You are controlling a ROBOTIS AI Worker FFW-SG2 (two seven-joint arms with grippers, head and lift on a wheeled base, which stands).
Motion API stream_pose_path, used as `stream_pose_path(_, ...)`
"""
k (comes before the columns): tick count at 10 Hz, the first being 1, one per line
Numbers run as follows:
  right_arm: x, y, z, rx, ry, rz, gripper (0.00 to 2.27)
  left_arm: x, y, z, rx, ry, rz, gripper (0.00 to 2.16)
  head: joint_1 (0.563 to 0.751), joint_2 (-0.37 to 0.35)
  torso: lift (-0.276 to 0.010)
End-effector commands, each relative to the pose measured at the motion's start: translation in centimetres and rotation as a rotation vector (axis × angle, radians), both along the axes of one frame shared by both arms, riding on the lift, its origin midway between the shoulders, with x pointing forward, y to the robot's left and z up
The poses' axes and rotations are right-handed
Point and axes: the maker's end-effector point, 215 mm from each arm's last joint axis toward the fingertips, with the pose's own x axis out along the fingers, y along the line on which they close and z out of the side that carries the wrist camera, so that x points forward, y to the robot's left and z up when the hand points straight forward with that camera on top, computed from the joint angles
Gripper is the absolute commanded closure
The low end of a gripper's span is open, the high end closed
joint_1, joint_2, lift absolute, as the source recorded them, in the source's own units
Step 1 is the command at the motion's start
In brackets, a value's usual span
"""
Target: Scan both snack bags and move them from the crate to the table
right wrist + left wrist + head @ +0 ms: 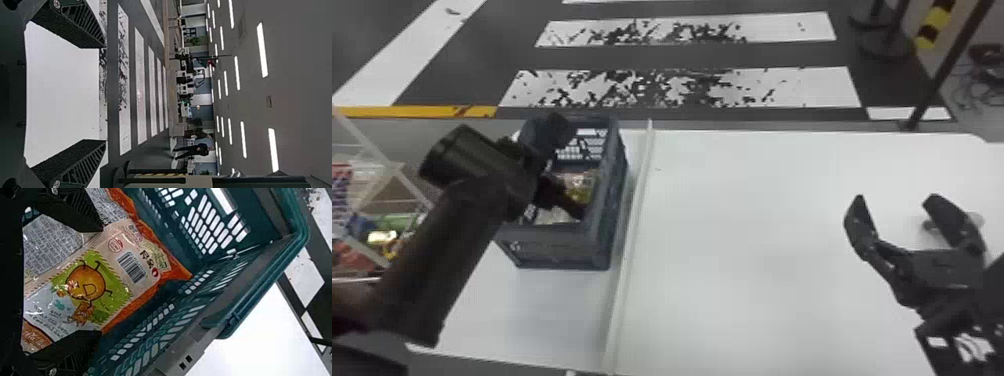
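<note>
My left gripper (567, 200) reaches down into the blue-grey crate (557, 245), over a snack bag (581, 181). In the left wrist view, the left gripper (101, 281) has its fingers wide apart on either side of an orange and white snack bag (85, 284) printed with a cartoon figure and a barcode. The bag lies inside the crate (258, 280); whether the fingers touch it I cannot tell. My right gripper (892, 200) is held over the right side of the table (757, 240); its fingers stand apart in the right wrist view, the right gripper (105, 94) holding nothing.
A raised white strip (632, 220) runs along the table beside the crate. At the far left stands a clear-sided bin with colourful packages (382, 237). Behind the table are a striped floor and a black post (947, 65) at the right.
</note>
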Motion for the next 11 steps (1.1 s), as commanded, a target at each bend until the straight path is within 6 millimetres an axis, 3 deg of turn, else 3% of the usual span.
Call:
stream_pose_path(1, 0.0, 0.0, 0.0, 0.013, 0.000, 0.003, 0.07, -0.5, -0.1, -1.1, 0.017, 0.029, -0.001, 0.08, 0.695, 0.104, -0.088)
stream_pose_path(2, 0.0, 0.0, 0.0, 0.013, 0.000, 0.003, 0.07, -0.7, -0.1, -1.3, 0.012, 0.048, -0.004, 0.43, 0.695, 0.103, -0.088)
stream_pose_path(4, 0.0, 0.0, -0.1, 0.016, 0.002, 0.002, 0.07, -1.1, 0.4, -2.2, 0.017, 0.043, 0.019, 1.84, 0.695, 0.102, -0.088)
stream_pose_path(5, 0.0, 0.0, -0.1, 0.016, 0.002, 0.002, 0.07, -1.4, 0.5, -2.2, -0.010, 0.037, 0.039, 2.13, 0.695, 0.107, -0.088)
stream_pose_path(7, -0.1, -0.2, -0.3, 0.018, 0.008, -0.001, 0.07, -1.4, 0.0, -0.2, -0.079, 0.000, 0.035, 2.13, 0.695, 0.107, -0.088)
stream_pose_path(11, -0.3, -0.1, -0.5, 0.022, 0.011, -0.003, 0.08, -1.2, 1.9, 4.5, -0.233, -0.117, 0.076, 2.13, 0.695, 0.111, -0.088)
